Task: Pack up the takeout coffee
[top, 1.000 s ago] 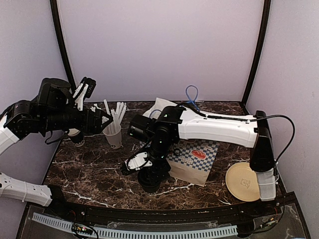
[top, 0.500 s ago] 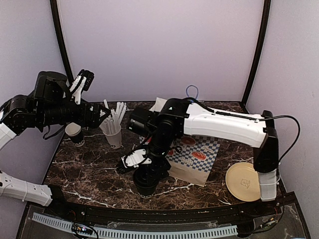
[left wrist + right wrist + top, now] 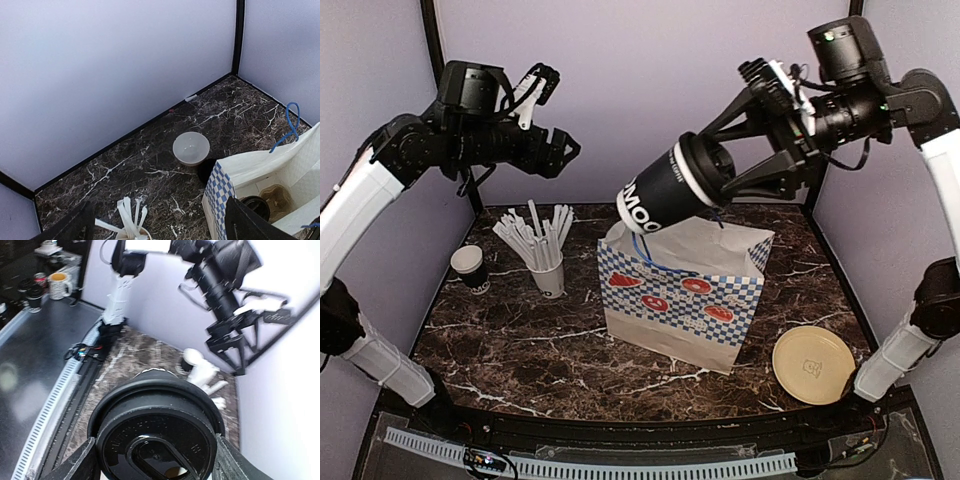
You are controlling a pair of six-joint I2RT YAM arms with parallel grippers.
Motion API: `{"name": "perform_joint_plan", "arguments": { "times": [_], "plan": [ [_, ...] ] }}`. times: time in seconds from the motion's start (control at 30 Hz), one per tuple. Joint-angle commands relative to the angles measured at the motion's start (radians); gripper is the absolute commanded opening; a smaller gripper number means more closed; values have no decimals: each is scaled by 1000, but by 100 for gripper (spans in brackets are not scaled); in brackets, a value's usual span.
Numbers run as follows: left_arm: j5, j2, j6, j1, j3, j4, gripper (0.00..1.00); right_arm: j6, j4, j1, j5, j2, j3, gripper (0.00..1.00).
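Observation:
My right gripper (image 3: 720,163) is shut on a black takeout cup (image 3: 655,200) with its black lid on. It holds the cup tilted in the air above the open blue-and-white checked paper bag (image 3: 680,300). In the right wrist view the lid (image 3: 157,440) fills the space between the fingers (image 3: 75,465). Another lidded black cup (image 3: 256,206) sits inside the bag (image 3: 220,190). An open black cup, white inside (image 3: 468,265), stands at the table's left. My left gripper (image 3: 558,152) is open and empty, high at the upper left.
A white cup of white sticks (image 3: 548,270) stands left of the bag. A white bowl (image 3: 191,148) and a dark round thing (image 3: 207,170) sit behind the bag. A tan round plate (image 3: 812,365) lies at the front right.
My right arm rose from the table's front to high above the bag, carrying the lidded cup. The bag stayed standing. My left arm rose higher.

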Motion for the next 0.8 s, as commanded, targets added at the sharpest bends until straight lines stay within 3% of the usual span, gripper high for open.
{"name": "perform_joint_plan", "arguments": {
  "times": [0.0,0.1,0.23,0.4,0.77],
  "plan": [
    [273,164,103,41,147,-59,93,25,30,-76,13,-151,-85,66],
    [434,317,157,43,272,-91,94,65,108,-129,132,-226,-216,64],
    [547,494,227,44,428,-153,94,109,185,-222,187,-293,-375,63],
    [651,570,347,43,450,-149,93,128,209,-293,196,-336,-503,63],
    [624,672,442,27,446,-64,85,165,213,-303,168,-326,-601,65]
  ]
}}
